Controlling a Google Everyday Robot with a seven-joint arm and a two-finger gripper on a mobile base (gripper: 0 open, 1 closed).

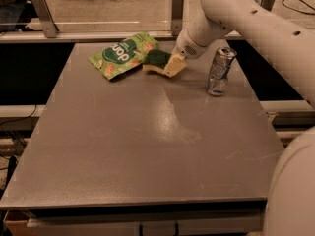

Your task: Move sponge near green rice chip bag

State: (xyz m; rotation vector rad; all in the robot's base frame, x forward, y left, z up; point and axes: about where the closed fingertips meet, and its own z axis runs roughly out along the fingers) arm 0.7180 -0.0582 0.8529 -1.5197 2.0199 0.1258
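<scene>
The sponge (156, 62), dark green on top with pale yellow foam below, lies at the far middle of the grey table (147, 146). It touches the right edge of the green rice chip bag (123, 54), a light-green pouch with a dark green oval. My gripper (173, 65) is at the sponge's right end, its pale fingers opening to release it, with the white arm reaching in from the upper right.
A crushed silver can (219, 71) stands upright to the right of the gripper. A glass barrier on metal posts (44, 14) runs along the far table edge. My white arm (275, 38) covers the right side of the view.
</scene>
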